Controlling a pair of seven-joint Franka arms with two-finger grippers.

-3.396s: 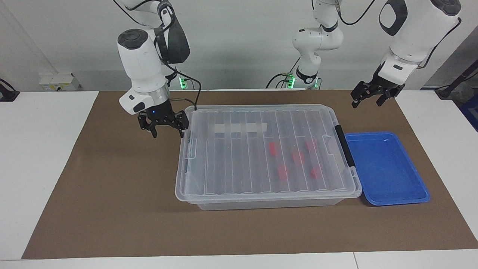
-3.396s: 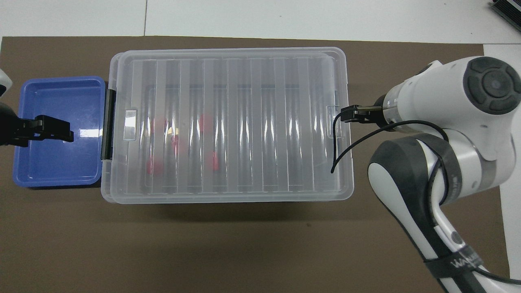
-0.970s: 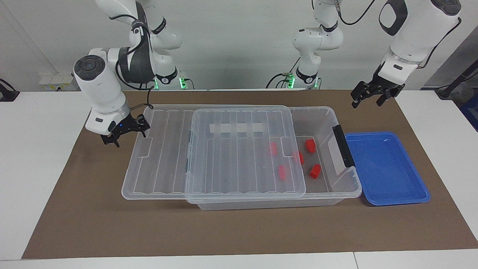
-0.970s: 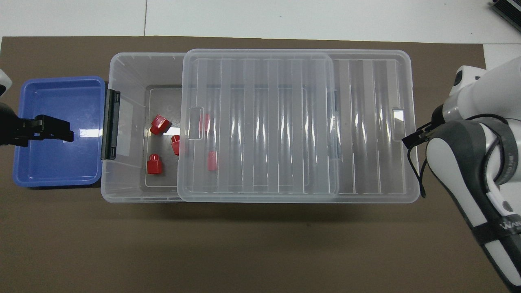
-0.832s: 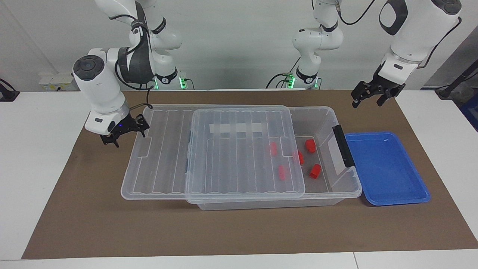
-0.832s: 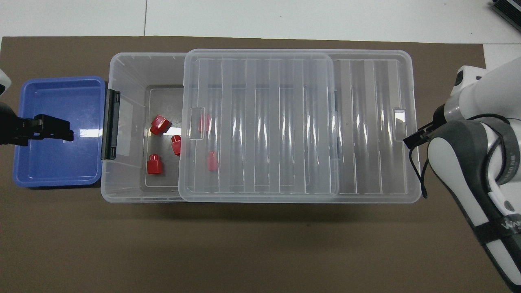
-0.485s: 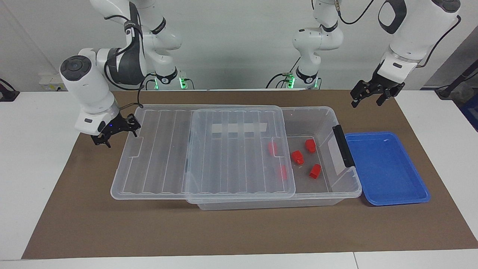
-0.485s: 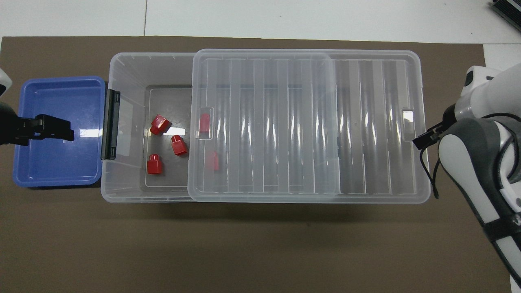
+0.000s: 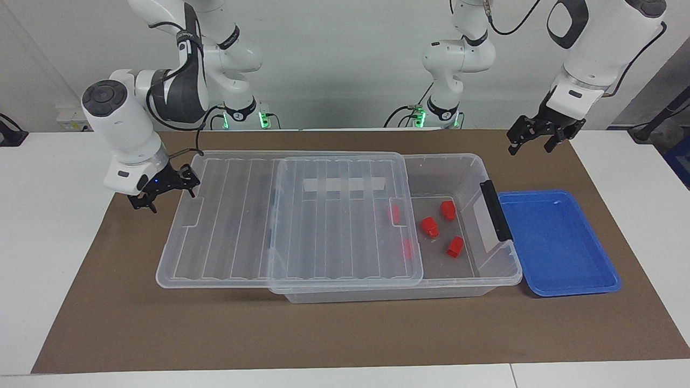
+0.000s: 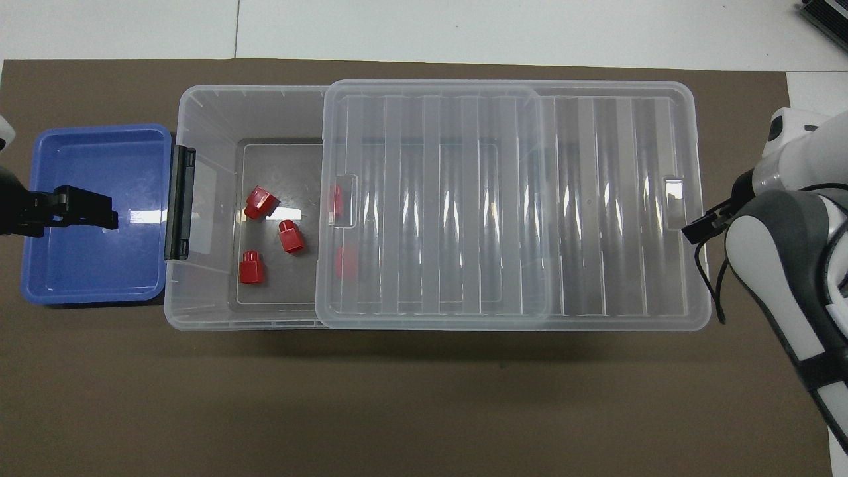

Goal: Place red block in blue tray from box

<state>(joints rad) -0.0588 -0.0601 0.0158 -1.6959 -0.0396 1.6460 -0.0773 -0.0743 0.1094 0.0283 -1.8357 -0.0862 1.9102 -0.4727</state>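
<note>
Only the facing view shows right pincer spread open against the lid, left pincer open aloft.

lid: slid half off box | red blocks: three uncovered | right gripper: at lid's end, open

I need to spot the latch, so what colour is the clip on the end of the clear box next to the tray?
Black. The latch on the box beside the blue tray shows best in the overhead view.
</note>
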